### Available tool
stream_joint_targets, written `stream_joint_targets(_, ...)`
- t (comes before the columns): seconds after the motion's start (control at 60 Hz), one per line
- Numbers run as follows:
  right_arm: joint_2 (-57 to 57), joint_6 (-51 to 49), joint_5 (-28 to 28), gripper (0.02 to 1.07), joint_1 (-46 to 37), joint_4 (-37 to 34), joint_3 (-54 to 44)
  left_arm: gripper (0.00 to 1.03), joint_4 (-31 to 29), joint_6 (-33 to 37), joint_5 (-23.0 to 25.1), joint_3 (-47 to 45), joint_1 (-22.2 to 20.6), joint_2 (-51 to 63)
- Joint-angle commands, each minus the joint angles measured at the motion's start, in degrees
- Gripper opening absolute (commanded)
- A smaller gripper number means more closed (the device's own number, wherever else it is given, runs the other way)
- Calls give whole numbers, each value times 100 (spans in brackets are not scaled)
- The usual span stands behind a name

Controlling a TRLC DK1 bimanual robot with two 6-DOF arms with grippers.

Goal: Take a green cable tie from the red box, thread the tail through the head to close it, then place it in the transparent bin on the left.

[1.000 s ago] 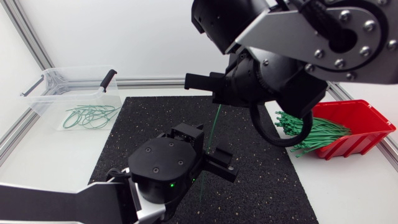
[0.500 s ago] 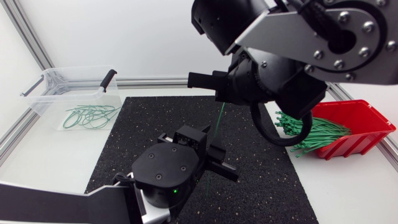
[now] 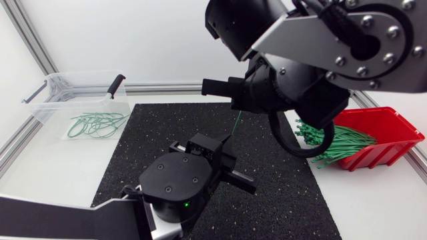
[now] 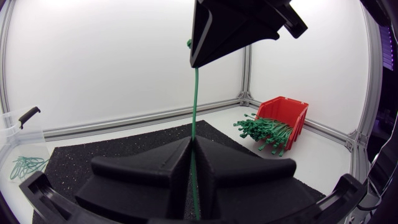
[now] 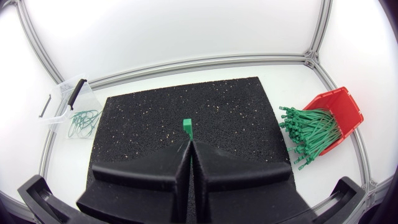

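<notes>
Green tie (image 4: 194, 106) upright, L fingers (image 4: 143, 171) clamped on lower end, R fingers (image 4: 236, 25) on top.

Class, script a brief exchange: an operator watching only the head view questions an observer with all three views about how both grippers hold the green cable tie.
Operator: Is the left gripper actually clamping the cable tie?
Observer: Yes. The left wrist view shows both fingers pressed onto it from either side.
Operator: And the right gripper?
Observer: The right wrist view shows it shut on the tie as well, with the blocky end poking out past its fingertips.
</notes>
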Motion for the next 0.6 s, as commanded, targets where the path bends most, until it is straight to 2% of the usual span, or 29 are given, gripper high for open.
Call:
stream_joint_targets(0.0, 128, 193, 67, 8, 30, -16, -77, 4, 79, 68, -72, -45, -29, 102)
stream_joint_targets(0.2, 128, 184, 67, 8, 57, 37, -77, 4, 87, 42, 42, -98, -2, 49)
stream_joint_targets(0.283, 84, 61, 58, 9, 30, 266, -200, 4, 87, 51, 86, -124, 7, 32)
stream_joint_targets(0.35, -66, -194, -21, 23, -5, 687, -403, 4, 87, 51, 121, -142, 7, 41)
stream_joint_targets(0.4, -180, -299, -144, 28, -84, 916, -499, 4, 87, 59, 139, -151, 15, 41)
stream_joint_targets(0.467, -338, -379, -381, 41, -242, 1083, -587, 4, 105, 68, 156, -160, 15, 49)
stream_joint_targets(0.583, -549, -765, -496, 44, -497, 1461, -824, 4, 114, 112, 191, -160, 42, 67)
